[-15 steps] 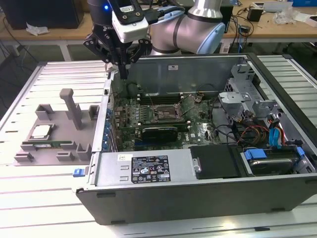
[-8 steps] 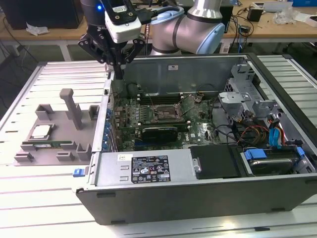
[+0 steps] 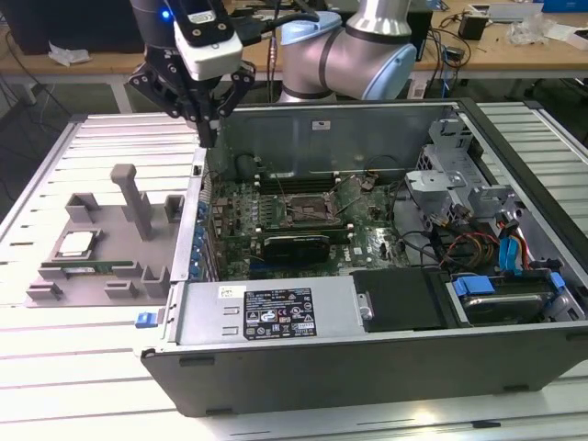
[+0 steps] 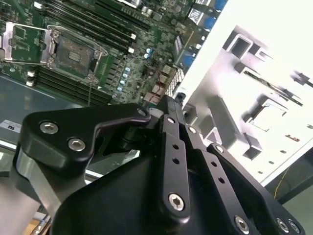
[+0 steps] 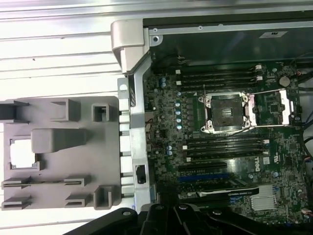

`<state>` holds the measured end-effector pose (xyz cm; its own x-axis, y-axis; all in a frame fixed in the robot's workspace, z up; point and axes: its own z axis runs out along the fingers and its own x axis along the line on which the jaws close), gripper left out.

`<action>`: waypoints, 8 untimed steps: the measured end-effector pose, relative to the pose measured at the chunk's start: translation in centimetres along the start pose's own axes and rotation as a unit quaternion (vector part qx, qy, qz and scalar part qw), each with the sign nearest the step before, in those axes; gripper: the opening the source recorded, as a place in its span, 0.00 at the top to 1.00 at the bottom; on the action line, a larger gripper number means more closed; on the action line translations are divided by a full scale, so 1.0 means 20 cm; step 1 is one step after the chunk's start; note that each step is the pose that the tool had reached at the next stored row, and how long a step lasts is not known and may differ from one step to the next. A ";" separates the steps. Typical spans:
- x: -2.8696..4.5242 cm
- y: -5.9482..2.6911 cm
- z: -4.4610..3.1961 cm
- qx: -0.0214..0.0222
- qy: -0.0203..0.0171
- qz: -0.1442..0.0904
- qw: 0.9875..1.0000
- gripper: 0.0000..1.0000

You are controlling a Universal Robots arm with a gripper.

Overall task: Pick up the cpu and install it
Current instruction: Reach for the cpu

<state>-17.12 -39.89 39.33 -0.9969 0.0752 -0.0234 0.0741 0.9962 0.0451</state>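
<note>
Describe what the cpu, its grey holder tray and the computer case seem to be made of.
The cpu: bright silver-grey top that catches the light, likely metal. The holder tray: uniform matte grey with blocky moulded shapes, probably plastic. The computer case: thin grey panels with folded edges, apparently sheet metal with a dull finish.

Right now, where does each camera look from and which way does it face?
Exterior view: off the arm, raised, looking down over the open computer case, grey tray on the exterior view's left; arm and end effector show.
First wrist view: on the arm, straight down on tray and motherboard; end effector shows.
Second wrist view: on the arm, obliquely past the end effector.
Shared: all three show the socket; exterior and first wrist views, the cpu.
</note>
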 end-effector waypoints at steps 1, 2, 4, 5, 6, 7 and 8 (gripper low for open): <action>0.015 -0.001 0.000 0.000 0.000 0.000 1.000 0.89; 0.023 -0.002 0.000 0.000 0.000 0.000 1.000 0.89; 0.039 -0.003 -0.001 0.000 0.000 0.000 1.000 0.89; 0.045 -0.003 -0.001 0.000 0.000 0.000 1.000 0.89; 0.053 -0.004 -0.001 0.000 0.000 0.000 1.000 0.89; 0.060 -0.004 -0.002 0.000 0.000 0.000 1.000 0.89; 0.076 -0.006 -0.002 0.000 0.000 0.000 1.000 0.89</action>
<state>-18.64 -39.89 39.33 -0.9969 0.0752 -0.0234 0.0741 0.9962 0.0451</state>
